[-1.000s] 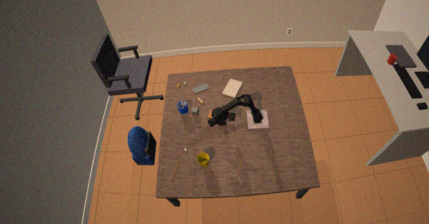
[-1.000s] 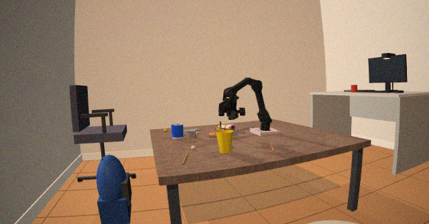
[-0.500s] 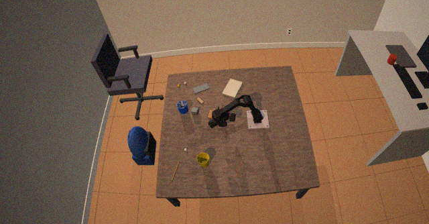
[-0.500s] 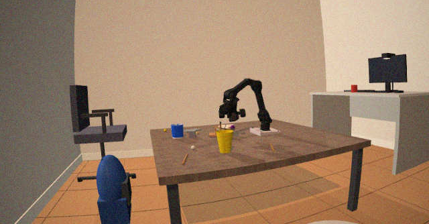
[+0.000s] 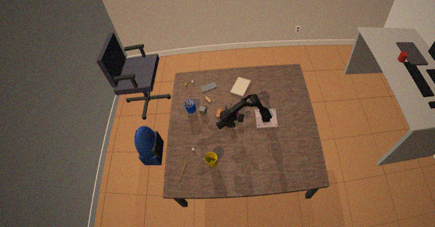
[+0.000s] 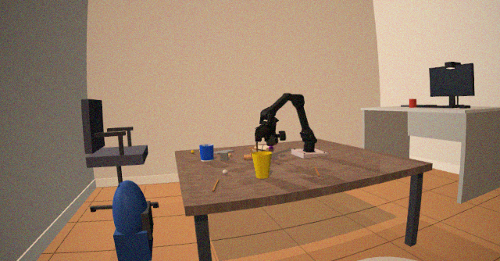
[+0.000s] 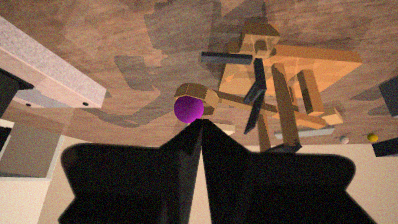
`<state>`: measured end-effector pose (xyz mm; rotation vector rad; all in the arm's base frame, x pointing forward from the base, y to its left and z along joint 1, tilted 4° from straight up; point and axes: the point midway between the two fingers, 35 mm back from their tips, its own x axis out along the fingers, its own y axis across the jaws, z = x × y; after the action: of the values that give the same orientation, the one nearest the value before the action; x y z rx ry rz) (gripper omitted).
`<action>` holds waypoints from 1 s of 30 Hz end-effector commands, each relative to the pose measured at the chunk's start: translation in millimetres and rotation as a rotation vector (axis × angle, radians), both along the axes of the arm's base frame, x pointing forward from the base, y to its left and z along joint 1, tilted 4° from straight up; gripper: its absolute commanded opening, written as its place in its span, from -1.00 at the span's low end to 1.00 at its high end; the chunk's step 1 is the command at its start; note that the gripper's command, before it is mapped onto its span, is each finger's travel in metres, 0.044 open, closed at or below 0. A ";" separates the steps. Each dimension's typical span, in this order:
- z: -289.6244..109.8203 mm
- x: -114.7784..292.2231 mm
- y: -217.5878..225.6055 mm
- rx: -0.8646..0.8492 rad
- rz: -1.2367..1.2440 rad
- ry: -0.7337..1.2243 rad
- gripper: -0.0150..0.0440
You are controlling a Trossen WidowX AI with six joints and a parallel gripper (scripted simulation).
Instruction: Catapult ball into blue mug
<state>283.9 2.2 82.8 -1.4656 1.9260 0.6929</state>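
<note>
The orange wooden catapult stands on the table under the arm. Its throwing arm ends in a cup on the side toward the robot base. The purple ball sits at that cup. My gripper is shut with nothing between the fingertips. In the wrist view the tips appear just below and right of the ball; whether they touch the cup or ball cannot be told. The blue mug stands beyond the catapult's other end, with thin things inside it.
A grey block and a small wooden block lie between mug and catapult. A grey slab and cream book lie behind. A yellow cup, two pencils and a white ball are nearer the front.
</note>
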 end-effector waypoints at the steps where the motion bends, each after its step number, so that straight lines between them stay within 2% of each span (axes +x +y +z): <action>1: -6.0 -0.4 -0.4 -0.004 0.004 0.004 -0.49; 30: -53.9 -3.5 0.2 -0.004 0.004 0.005 -0.49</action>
<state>281.8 2.8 33.4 -1.4708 1.9259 0.6966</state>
